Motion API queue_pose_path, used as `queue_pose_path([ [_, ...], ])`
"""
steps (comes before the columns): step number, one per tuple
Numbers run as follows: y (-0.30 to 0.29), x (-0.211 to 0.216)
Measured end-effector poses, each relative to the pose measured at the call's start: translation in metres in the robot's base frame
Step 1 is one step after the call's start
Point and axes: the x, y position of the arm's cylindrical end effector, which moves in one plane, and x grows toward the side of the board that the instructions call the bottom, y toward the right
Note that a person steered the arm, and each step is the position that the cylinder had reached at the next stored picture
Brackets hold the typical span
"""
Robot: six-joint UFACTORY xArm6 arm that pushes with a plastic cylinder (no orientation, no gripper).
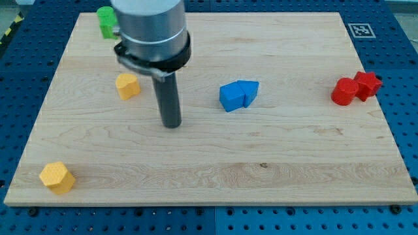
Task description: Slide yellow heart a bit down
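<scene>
My tip (172, 124) is planted on the wooden surface (274, 163), to the right of and slightly below the yellow heart (128, 85), clear of it. No gripper is fitted (only the rod), so no jaw state can be told. Two blue blocks (238, 95) are pressed together at centre; two red blocks (354, 88) touch at the right. A yellow hexagon (57, 177) sits bottom left, a green block (107, 21) top left.

My arm's end is a fat, smooth cylinder in light grey metal (151, 23), ringed at its base by a black collar with a thin pale band. Out of that collar comes a straight, dark, round rod, plain and unmarked down to my tip (172, 125).
</scene>
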Motion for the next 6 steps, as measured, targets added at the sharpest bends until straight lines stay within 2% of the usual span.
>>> queue_pose_path([
  [1,0.003,-0.038],
  [3,-0.035,-0.085],
  [4,-0.055,-0.093],
  [6,-0.063,-0.062],
])
